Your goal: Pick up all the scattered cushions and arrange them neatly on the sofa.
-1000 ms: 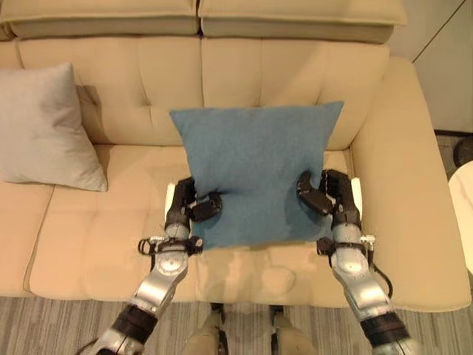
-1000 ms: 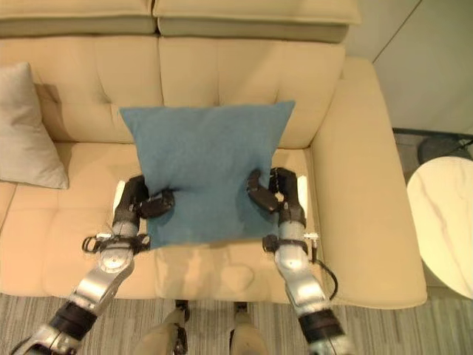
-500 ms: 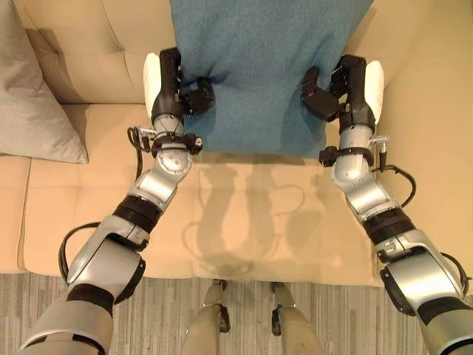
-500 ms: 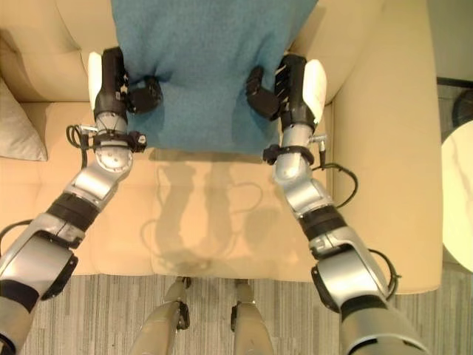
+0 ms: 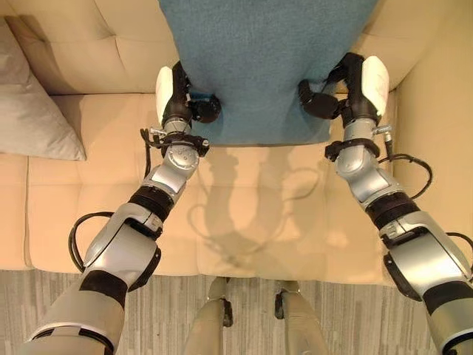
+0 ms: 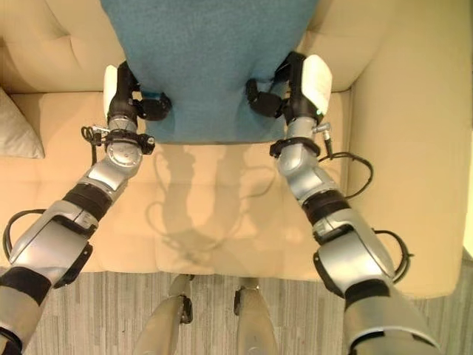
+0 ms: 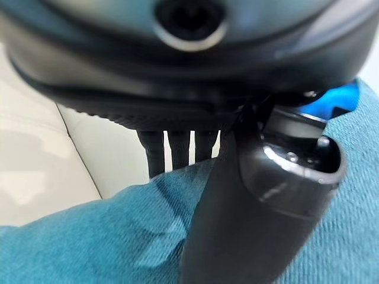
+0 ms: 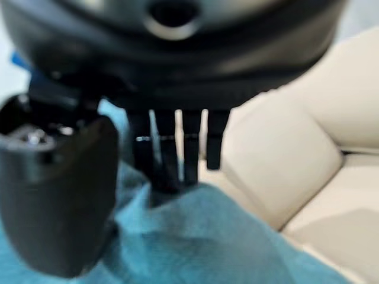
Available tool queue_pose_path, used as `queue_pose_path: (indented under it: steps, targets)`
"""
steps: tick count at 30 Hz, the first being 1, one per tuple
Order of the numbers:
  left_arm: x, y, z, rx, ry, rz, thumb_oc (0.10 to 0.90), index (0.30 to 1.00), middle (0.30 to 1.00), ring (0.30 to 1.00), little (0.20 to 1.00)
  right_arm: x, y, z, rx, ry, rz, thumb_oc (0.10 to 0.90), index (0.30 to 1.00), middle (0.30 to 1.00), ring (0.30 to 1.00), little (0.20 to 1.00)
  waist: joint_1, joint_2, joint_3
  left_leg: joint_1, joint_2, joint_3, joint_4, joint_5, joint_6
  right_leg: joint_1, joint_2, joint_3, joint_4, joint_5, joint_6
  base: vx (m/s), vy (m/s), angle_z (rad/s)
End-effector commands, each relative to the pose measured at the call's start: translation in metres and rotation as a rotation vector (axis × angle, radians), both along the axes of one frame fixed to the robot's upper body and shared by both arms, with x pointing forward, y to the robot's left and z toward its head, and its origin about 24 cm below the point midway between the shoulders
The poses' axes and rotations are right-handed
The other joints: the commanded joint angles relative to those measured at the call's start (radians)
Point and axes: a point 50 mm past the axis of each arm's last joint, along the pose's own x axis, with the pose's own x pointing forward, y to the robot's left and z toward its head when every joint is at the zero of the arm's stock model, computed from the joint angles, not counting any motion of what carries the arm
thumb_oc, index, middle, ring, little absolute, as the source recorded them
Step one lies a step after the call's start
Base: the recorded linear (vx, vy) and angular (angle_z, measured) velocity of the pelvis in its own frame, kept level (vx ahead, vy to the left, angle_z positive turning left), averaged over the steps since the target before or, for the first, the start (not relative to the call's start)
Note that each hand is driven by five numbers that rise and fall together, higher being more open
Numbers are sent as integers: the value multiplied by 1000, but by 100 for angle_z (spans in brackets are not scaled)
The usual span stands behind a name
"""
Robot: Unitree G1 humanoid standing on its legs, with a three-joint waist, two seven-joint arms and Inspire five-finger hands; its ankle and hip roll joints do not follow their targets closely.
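Both arms reach forward, roughly parallel, elbows slightly bent, forearms angled a little inward.

Left hand [image 5: 179, 100]: palm faces inward, white back cover turned outward. Thumb [image 7: 260, 201] lies across the near face of the blue cushion [image 5: 266, 59]; fingers [image 7: 177, 151] run behind its edge. Fabric pinched between thumb and fingers.

Right hand [image 5: 353, 89]: mirrored pose, white cover outward, thumb [image 8: 56, 189] pressed on the near face, fingers [image 8: 172, 154] tucked behind the cloth. Same pinch grip.

Wrists level with each other, hands well apart, one at each lower side of the cushion.
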Motion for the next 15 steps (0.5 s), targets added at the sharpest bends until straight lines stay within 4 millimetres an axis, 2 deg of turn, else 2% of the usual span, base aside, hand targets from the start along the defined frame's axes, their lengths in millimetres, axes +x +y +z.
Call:
queue_pose_path:
  steps: [1,3,4,7,8,9,10,11,15]
  targets:
    - [-5,-31,72,126,-229,-110,800,900,900,900,900,-6,43,70,25,-211,171,800,900,900,900,900,10,-44,-53,-18,32,18,-37,-44,-72,40,14,-18,4,-93,86,-11,-6,13]
    - [-4,-25,72,142,-222,-93,800,900,900,900,900,-4,41,68,18,-190,168,800,900,900,900,900,10,-45,-53,-19,32,18,-37,-43,-74,39,15,-17,4,-93,86,-12,-4,-27]
    - [-3,-3,75,146,-218,-42,800,900,900,900,900,-1,30,64,15,-143,147,800,900,900,900,900,13,-46,-52,-18,34,22,-37,-40,-78,40,15,-22,4,-91,87,-30,-11,-47]
    - [-5,25,77,129,-225,20,800,900,900,900,900,-1,13,60,30,-117,118,800,900,900,900,900,19,-46,-52,-9,33,25,-37,-40,-81,50,15,-26,4,-92,88,-23,-6,1]
    - [-5,25,77,129,-225,20,800,900,900,900,900,-1,13,60,30,-116,119,800,900,900,900,900,18,-46,-52,-9,33,25,-37,-40,-81,50,15,-26,4,-92,88,0,0,0]
    - [-7,34,77,119,-230,38,800,900,900,900,900,-1,7,58,33,-111,112,800,900,900,900,900,20,-45,-53,-3,33,25,-37,-41,-82,56,16,-28,4,-94,88,0,0,0]
    - [-9,44,73,100,-232,52,800,900,900,900,900,-3,0,55,39,-105,100,800,900,900,900,900,23,-46,-54,5,32,26,-37,-44,-83,65,16,-29,4,-97,88,0,0,0]
    - [-16,59,67,55,-250,64,800,900,900,900,900,-8,-17,48,46,-101,79,800,900,900,900,900,26,-47,-59,24,32,27,-37,-47,-83,86,17,-33,4,-103,87,0,0,0]
    - [-32,83,31,-19,-231,67,800,900,900,900,900,-26,-49,15,76,-68,51,800,900,900,900,900,27,-50,-78,69,32,29,-37,-57,-82,138,13,-43,4,-116,83,5,-4,3]
